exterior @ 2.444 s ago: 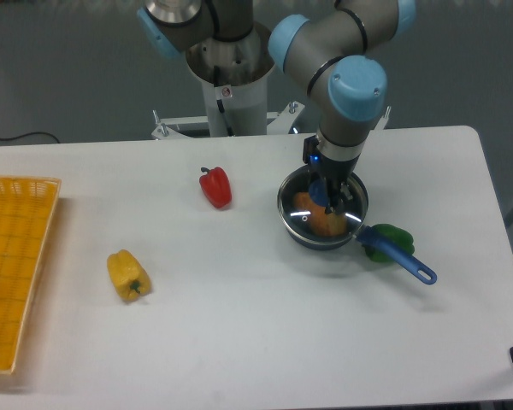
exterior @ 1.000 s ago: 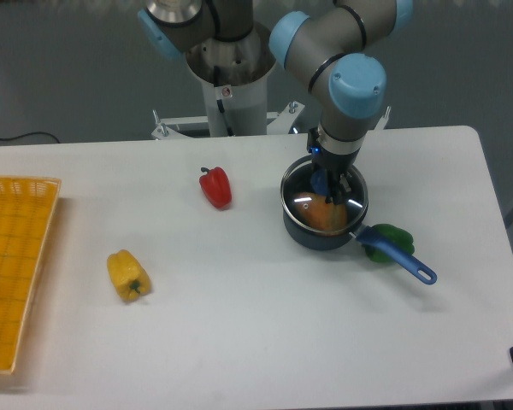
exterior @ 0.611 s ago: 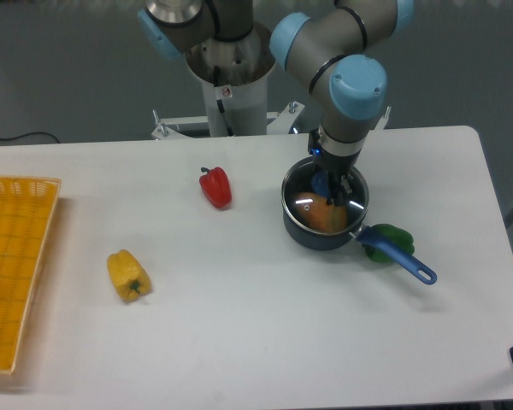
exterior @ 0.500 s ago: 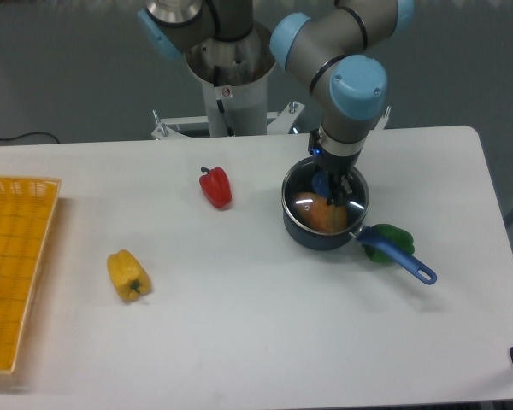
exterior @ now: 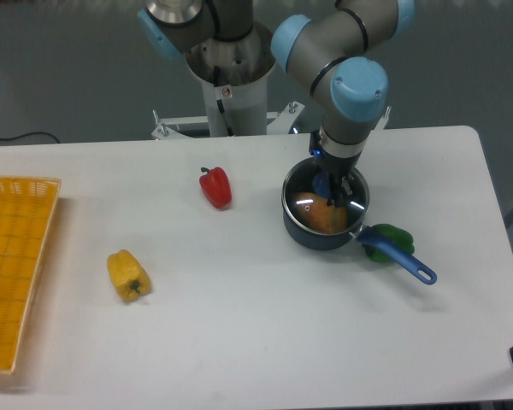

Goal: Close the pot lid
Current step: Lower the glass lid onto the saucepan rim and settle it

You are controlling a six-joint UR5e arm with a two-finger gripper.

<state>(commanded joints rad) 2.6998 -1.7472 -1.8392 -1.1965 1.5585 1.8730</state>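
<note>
The lid (exterior: 325, 198) is a round pane of clear glass with a thin bright metal rim and a small blue knob at its middle. It sits right of centre in the frame, over the pot (exterior: 323, 229), and its rim lines up closely with the pot's rim; I cannot tell whether it is fully seated all the way round. White glints of light streak the glass. My claw (exterior: 331, 185) points straight down onto the middle of the lid, its fingers at the blue knob; from this angle I cannot tell whether they are clamped on it or slightly apart.

The pot is small, round and dark blue-black, with a long bright blue handle running toward the lower right. Through the glass I see something orange lying inside it. A green pepper (exterior: 392, 235) lies on the table (exterior: 265, 325) just behind the handle, touching or nearly touching it.

At the far left edge stands a yellow basket (exterior: 13, 265). A red pepper (exterior: 215, 187) lies left of the pot, and a yellow pepper (exterior: 127, 274) lies lower left.
</note>
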